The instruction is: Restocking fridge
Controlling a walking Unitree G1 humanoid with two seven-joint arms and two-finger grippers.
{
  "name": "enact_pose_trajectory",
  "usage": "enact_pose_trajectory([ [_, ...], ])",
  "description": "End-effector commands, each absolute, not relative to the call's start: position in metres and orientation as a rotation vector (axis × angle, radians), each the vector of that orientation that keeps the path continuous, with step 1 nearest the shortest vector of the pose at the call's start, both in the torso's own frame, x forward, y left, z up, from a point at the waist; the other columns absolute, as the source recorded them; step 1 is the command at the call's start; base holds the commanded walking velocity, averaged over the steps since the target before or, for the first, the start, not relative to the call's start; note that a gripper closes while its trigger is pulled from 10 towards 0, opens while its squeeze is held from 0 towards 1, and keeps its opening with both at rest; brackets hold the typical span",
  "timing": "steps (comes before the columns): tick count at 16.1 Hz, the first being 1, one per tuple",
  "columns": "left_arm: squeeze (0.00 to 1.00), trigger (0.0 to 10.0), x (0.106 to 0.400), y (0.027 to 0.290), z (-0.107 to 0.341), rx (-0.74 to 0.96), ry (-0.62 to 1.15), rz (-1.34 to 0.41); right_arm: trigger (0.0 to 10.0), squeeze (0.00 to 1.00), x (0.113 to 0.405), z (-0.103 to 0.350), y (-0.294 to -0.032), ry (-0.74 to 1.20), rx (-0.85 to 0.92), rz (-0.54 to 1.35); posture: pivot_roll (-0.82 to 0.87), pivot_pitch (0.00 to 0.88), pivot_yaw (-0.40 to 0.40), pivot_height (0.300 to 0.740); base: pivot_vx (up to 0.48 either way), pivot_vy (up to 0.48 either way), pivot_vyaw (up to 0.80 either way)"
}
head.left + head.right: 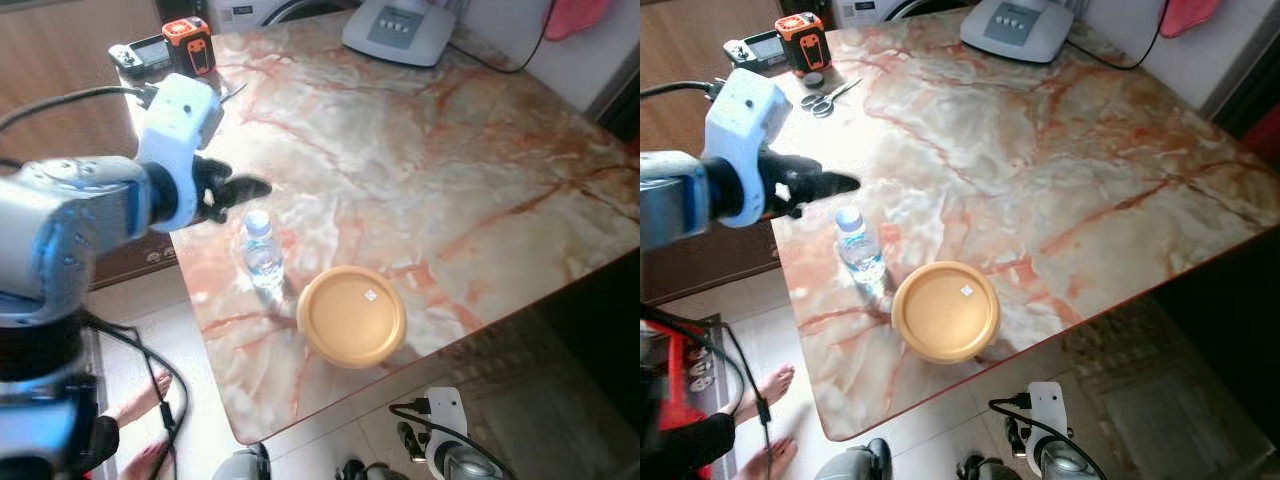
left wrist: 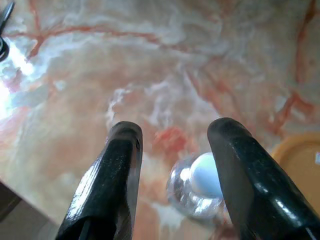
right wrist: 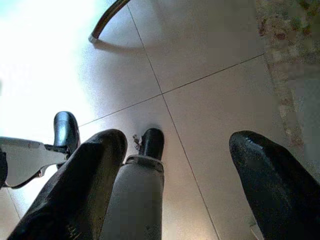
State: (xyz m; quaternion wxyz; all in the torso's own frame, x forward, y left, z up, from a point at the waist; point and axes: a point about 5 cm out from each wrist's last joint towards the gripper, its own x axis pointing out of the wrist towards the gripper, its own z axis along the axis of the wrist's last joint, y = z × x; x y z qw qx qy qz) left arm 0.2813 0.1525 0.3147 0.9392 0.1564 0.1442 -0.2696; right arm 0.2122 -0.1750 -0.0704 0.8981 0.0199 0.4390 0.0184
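A large marble-patterned surface (image 1: 450, 180) with pink and rust veins fills most of the head view, running from upper left to the right edge. At the top centre sits a grey appliance (image 1: 400, 30) with buttons. At the upper left corner lie a small orange and black gadget (image 1: 189, 45), a dark handheld device (image 1: 140, 57), and a pair of scissors (image 1: 825, 98). Near the lower edge of the surface rests a round yellow lid or container (image 1: 351, 315). Just beside it, to the left, stands a small clear water bottle (image 1: 262, 250) with a pale cap, upright.

The left end effector (image 1: 245, 190) hovers just above and left of the bottle, its two black fingers (image 2: 117, 180) spread wide, holding nothing. The right end effector (image 3: 175, 185) hangs idle over the tiled floor (image 3: 200, 60), fingers apart and empty.

This looks like the approach to picking up the bottle. The next move likely calls for lowering the fingers around the bottle's body, then closing.
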Motion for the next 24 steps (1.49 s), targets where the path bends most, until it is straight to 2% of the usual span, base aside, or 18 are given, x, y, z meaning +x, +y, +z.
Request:
enact_pose_trajectory([
  [1,0.0,10.0,0.279,0.149,0.311,0.364,0.322,-0.606,10.0,0.0,0.202,-0.076,-0.177,0.948,0.052,0.02,0.21,0.21,-0.049,0.74,0.0,0.0,0.0],
  [4,0.0,10.0,0.28,0.142,0.299,0.357,0.356,-0.669,10.0,0.0,0.201,-0.077,-0.177,0.946,0.054,0.01,0.2,0.21,-0.052,0.74,0.0,0.0,0.0],
  [8,0.0,10.0,0.285,0.136,0.305,0.377,0.323,-0.71,10.0,0.0,0.201,-0.076,-0.179,0.939,0.051,-0.004,0.19,0.211,-0.058,0.74,0.0,0.0,0.0],
  [19,0.0,10.0,0.283,0.137,0.296,0.45,0.363,-0.749,10.0,0.0,0.201,-0.077,-0.179,0.94,0.054,-0.005,0.19,0.208,-0.056,0.74,0.0,0.0,0.0],
  [20,1.0,10.0,0.283,0.136,0.296,0.455,0.355,-0.752,10.0,0.0,0.201,-0.077,-0.179,0.94,0.054,-0.005,0.18,0.207,-0.056,0.74,0.0,0.0,0.0],
  [22,1.0,10.0,0.284,0.136,0.296,0.447,0.355,-0.74,10.0,0.0,0.201,-0.077,-0.179,0.941,0.055,-0.005,0.18,0.209,-0.056,0.74,0.0,0.0,0.0],
  [23,0.0,10.0,0.285,0.136,0.297,0.455,0.356,-0.735,10.0,0.0,0.201,-0.077,-0.179,0.942,0.056,-0.003,0.18,0.209,-0.056,0.74,0.0,0.0,0.0],
  [24,0.0,10.0,0.285,0.136,0.296,0.458,0.363,-0.741,10.0,0.0,0.201,-0.077,-0.179,0.942,0.056,-0.002,0.19,0.21,-0.056,0.74,0.0,0.0,0.0],
])
